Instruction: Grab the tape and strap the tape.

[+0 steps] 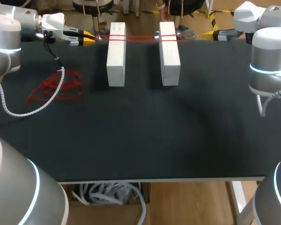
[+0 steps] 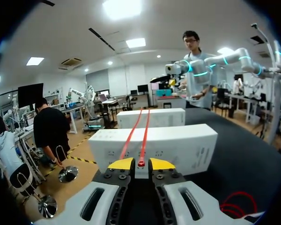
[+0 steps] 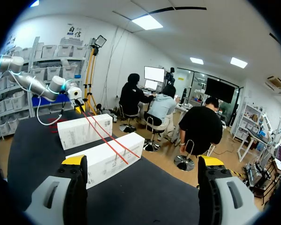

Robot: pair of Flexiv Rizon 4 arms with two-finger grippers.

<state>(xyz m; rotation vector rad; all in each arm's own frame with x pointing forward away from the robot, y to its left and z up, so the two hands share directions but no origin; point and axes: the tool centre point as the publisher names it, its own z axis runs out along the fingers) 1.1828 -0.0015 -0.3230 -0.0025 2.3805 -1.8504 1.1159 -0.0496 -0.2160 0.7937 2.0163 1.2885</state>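
Note:
Two white boxes (image 1: 116, 54) (image 1: 169, 54) lie side by side at the back of the black table (image 1: 145, 136). A thin red tape (image 1: 143, 38) runs taut in two lines across their far ends. My left gripper (image 1: 86, 37) is at the back left, level with the boxes. In the left wrist view its yellow fingertips (image 2: 122, 164) stand close on either side of the tape's end (image 2: 141, 162), just before the near box (image 2: 178, 147). My right gripper (image 3: 143, 161) hangs at the back right, open and holding nothing, a little beyond the box (image 3: 107, 159) nearest to it.
A loose heap of red tape (image 1: 56, 89) lies on the table's left part, under my left arm's white coiled cable (image 1: 33, 108). The same heap (image 2: 236, 204) shows beside the left gripper in its wrist view. The table's front edge (image 1: 154, 179) runs below.

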